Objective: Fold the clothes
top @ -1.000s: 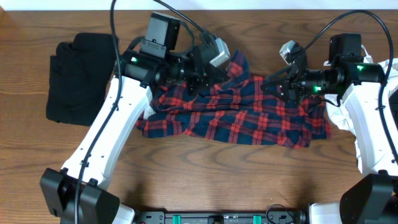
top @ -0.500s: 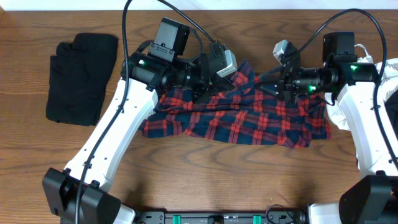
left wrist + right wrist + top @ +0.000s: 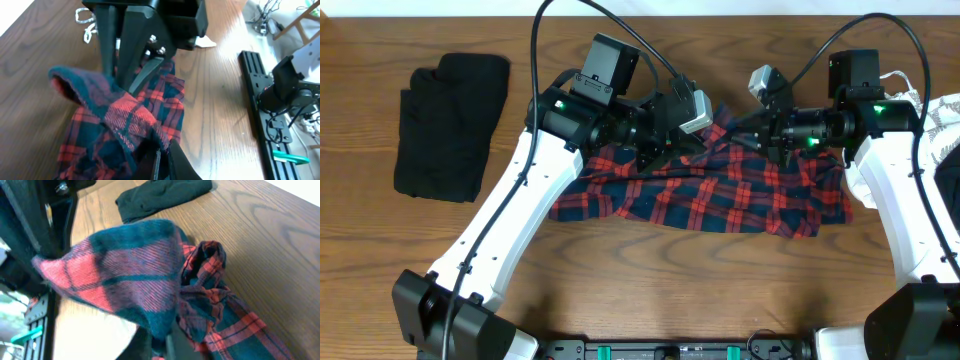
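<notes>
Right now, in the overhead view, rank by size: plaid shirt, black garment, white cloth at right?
1. plaid shirt
2. black garment
3. white cloth, partly cut off at the picture's edge, so unsure

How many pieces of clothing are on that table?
3: plaid shirt in the middle, black garment on the left, white garment at the right edge, maybe hiding more.

Landmark: red-and-navy plaid cloth shirt [image 3: 720, 200], spread mid wooden worktop [image 3: 650, 290].
- Near side of shirt: bare wood, open passage along the whole edge.
- Left of shirt: white left arm link [image 3: 510, 210] crosses diagonally. Beyond it lies a black folded garment [image 3: 445, 125], with a bare strip between.
- Far edge of shirt: left pincer [image 3: 705, 138] and right pincer [image 3: 745, 138] each clamp raised cloth, close together, little room between.
- Right of shirt: white right arm [image 3: 895, 190] blocks.
</notes>
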### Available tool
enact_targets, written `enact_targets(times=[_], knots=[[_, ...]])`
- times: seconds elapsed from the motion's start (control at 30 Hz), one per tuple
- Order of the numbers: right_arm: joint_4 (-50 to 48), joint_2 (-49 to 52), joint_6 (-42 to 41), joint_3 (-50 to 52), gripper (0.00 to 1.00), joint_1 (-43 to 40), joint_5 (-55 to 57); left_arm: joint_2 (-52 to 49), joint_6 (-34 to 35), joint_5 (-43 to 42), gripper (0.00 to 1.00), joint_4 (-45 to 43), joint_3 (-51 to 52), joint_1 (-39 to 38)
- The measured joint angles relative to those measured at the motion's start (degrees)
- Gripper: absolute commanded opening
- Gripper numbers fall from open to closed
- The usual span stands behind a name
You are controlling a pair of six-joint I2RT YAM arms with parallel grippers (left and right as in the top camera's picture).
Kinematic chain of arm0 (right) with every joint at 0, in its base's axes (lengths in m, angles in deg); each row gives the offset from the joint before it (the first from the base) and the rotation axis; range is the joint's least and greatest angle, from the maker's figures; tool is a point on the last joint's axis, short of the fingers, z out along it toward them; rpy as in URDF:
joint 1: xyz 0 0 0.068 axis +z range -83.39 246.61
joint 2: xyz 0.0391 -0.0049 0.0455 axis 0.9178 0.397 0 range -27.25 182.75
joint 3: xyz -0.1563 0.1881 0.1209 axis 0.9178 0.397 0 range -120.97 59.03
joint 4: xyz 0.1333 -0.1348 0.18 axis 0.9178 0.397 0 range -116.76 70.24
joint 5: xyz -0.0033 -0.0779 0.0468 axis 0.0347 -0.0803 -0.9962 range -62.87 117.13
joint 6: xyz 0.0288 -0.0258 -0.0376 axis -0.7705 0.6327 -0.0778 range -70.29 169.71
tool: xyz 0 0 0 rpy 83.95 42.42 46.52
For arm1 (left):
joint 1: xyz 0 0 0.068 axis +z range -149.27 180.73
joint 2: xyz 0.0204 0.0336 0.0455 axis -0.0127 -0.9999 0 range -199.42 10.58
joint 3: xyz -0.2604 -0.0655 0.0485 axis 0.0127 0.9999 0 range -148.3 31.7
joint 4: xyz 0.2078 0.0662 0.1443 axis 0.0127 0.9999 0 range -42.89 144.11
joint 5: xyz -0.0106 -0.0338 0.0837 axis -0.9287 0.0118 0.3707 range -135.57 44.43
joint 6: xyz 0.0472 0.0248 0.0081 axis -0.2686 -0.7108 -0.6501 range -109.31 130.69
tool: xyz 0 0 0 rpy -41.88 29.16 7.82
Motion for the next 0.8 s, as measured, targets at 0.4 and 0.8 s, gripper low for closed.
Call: enact_targets(times=[0.4,0.8], knots=[[-5.8,0.0,-20.5,0.0,0.01,0.0,11.6,0.0,4.7,18.7,0.98,-7.7,0.0,0.0],[-6.8,0.0,-63.1,0.0,0.01,-0.4,34.4,0.0,8.3,23.5,0.98,-7.7,0.0,0.0]])
